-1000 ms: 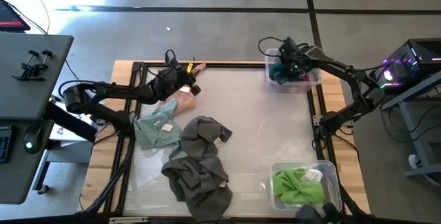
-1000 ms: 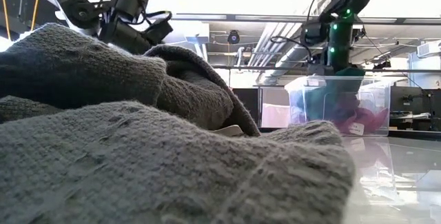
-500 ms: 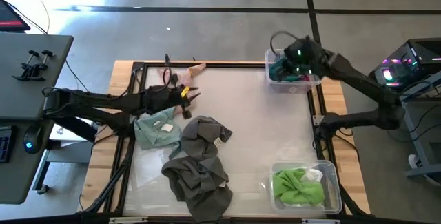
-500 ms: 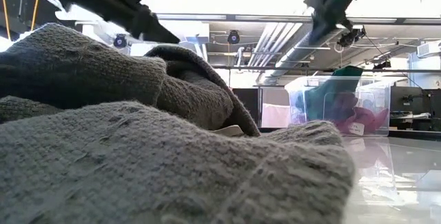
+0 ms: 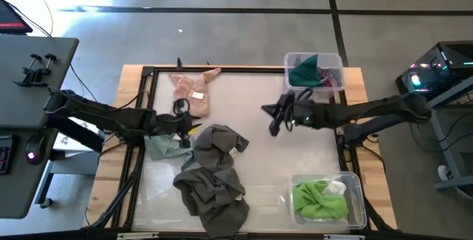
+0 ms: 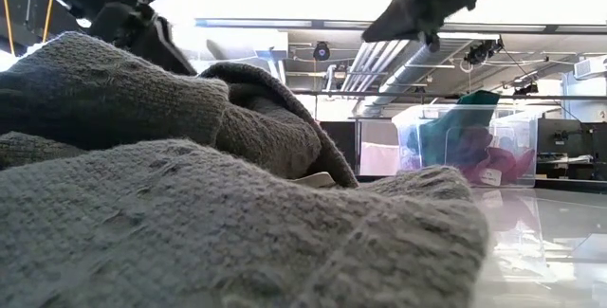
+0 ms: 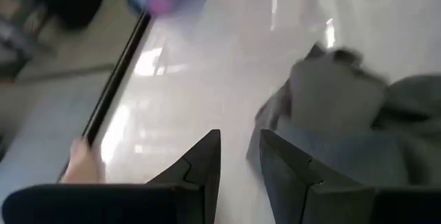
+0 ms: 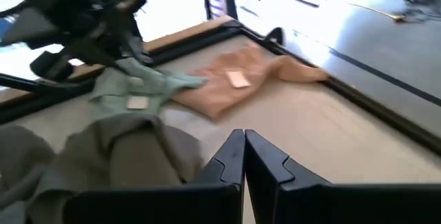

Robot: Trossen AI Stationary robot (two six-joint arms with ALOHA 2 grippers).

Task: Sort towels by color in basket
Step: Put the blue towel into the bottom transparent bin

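Observation:
A peach-pink towel (image 5: 192,90) lies flat near the table's far left corner; it also shows in the right wrist view (image 8: 234,83). A pale mint towel (image 5: 161,145) lies beside a heap of dark grey towels (image 5: 214,172). My left gripper (image 5: 191,124) hovers open between the peach and mint towels, next to the grey heap (image 7: 344,127). My right gripper (image 5: 275,117) is shut and empty above the table's middle, pointing left. Dark green and magenta towels (image 5: 307,70) sit in the far right bin. A lime green towel (image 5: 319,199) fills the near right bin.
The far right clear bin (image 5: 332,63) and the near right clear bin (image 5: 355,184) stand along the table's right edge. A black frame (image 5: 222,69) borders the table. Bare table lies between the grey heap and the bins. In the low view the grey towels (image 6: 190,204) fill the foreground.
My right gripper has risen out of the far right bin and swung left and nearward to the table's middle; the dark green towel stays in that bin. My left gripper has drawn back from over the peach towel toward the near edge, uncovering it.

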